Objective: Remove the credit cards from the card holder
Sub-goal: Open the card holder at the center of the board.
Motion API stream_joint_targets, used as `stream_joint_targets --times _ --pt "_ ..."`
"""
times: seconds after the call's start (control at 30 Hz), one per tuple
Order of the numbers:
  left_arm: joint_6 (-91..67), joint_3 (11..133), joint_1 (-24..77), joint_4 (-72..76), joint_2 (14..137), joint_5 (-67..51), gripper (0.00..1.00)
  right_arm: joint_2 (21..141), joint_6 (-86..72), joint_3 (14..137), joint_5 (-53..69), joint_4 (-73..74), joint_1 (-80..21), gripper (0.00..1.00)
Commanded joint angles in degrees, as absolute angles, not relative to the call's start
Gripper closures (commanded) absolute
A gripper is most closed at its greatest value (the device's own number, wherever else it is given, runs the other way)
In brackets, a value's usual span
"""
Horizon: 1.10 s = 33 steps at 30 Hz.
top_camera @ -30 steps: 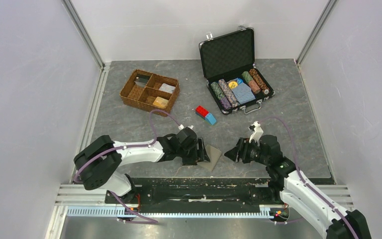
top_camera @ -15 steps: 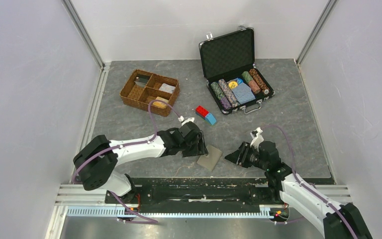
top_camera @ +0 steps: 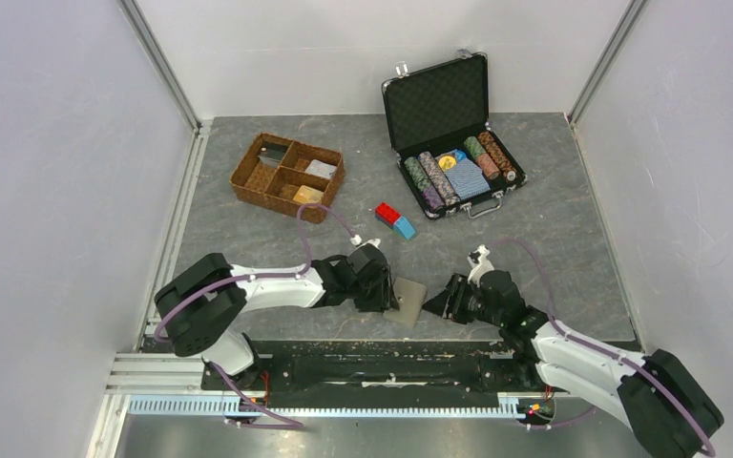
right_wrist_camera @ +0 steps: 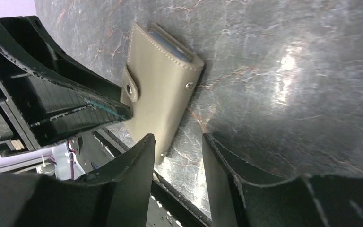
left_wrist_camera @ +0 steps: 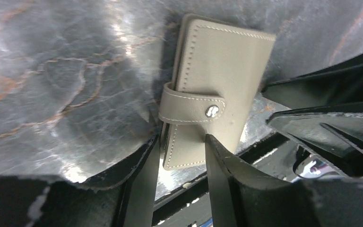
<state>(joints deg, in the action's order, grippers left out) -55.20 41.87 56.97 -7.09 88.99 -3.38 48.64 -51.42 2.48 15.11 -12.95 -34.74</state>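
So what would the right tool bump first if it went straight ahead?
Probably the card holder, lying closed on the table just ahead of the right tool; depth is hard to judge.

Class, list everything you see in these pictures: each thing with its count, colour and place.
card holder: one, grey-tan, folded, lying flat, near centre
card: blue edge showing at holder's end; count hidden
wicker tray: one, brown, far left; small items inside
chip case: one, black, open, far right; chips and blue pack inside
blocks: two, red and blue, centre
table: one, grey marbled
left gripper: one, black, partly closed, at holder's left edge
right gripper: one, black, partly closed, at holder's right edge
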Motion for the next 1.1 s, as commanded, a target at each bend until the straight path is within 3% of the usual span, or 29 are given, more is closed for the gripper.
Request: stream_joint_targets --times 0.0,0.2,0.3,0.37,0.5,0.73,1.07 --pt "-56.4 40.3 58.7 -2.1 91.0 -6.0 0.53 52.1 -53.2 4.1 10.5 -15.5 -38.5 0.54" --pt "-57.6 40.1 59.7 1.9 92.7 -8.3 0.54 56.7 -54.0 5.5 7.1 -17.5 -42.4 0.53" --pt "-57.6 40.4 59.9 2.0 93.4 -8.4 0.53 58.9 -53.2 5.8 6.5 -18.6 -43.0 0.58" --pt "-57.6 40.3 59.8 2.0 93.4 -8.5 0.54 60.0 -52.2 6.0 6.4 -19.0 -43.0 0.66" --pt "-57.7 40.1 59.9 0.8 91.7 -7.5 0.53 59.1 -49.9 6.2 5.3 -18.7 -43.1 1.0" --pt "-56.5 44.1 59.8 -9.6 86.0 -1.0 0.36 54.0 -46.8 8.1 3.6 -15.4 -43.4 1.0" --pt "-54.4 54.1 59.7 -16.8 88.9 4.8 0.36 49.3 -45.4 11.4 -3.4 -9.5 -47.9 1.0"
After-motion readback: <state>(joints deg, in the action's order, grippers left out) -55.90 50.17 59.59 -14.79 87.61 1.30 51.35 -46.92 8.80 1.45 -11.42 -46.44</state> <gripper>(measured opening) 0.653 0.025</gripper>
